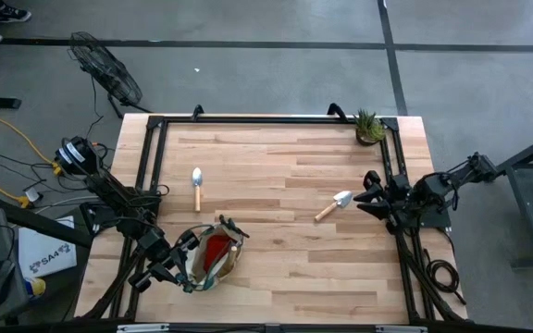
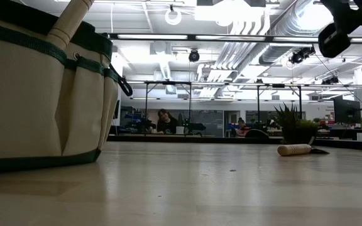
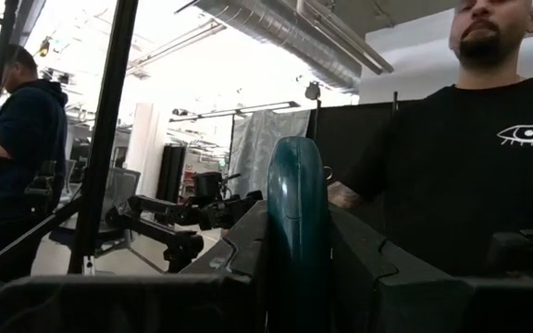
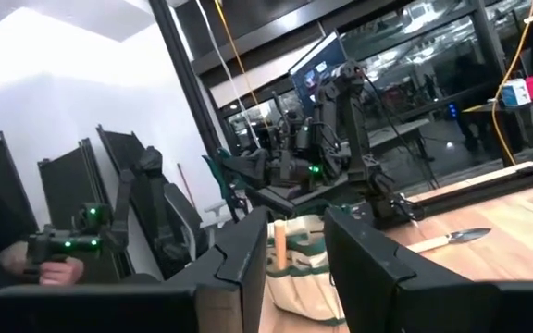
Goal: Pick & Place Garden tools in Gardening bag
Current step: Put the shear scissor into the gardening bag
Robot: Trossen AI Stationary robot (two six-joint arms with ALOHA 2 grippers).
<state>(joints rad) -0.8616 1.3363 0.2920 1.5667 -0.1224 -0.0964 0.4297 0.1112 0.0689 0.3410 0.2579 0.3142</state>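
Between the left gripper's (image 3: 294,268) blocky dark fingers: a smooth rounded green-handled pruner (image 3: 296,208), clamped. Just beside, soft canvas gardening bag (image 1: 213,259). Beyond, wooden-handled trowels (image 1: 197,188) (image 1: 332,205). Right gripper (image 1: 375,196) near the second, narrowly parted, empty.

The beige, green-trimmed gardening bag (image 1: 213,259) is sitting upright at the table's near left, showing red inside. One wooden-handled trowel (image 1: 197,188) is lying just beyond it; another trowel (image 1: 333,205) is lying angled toward the right.
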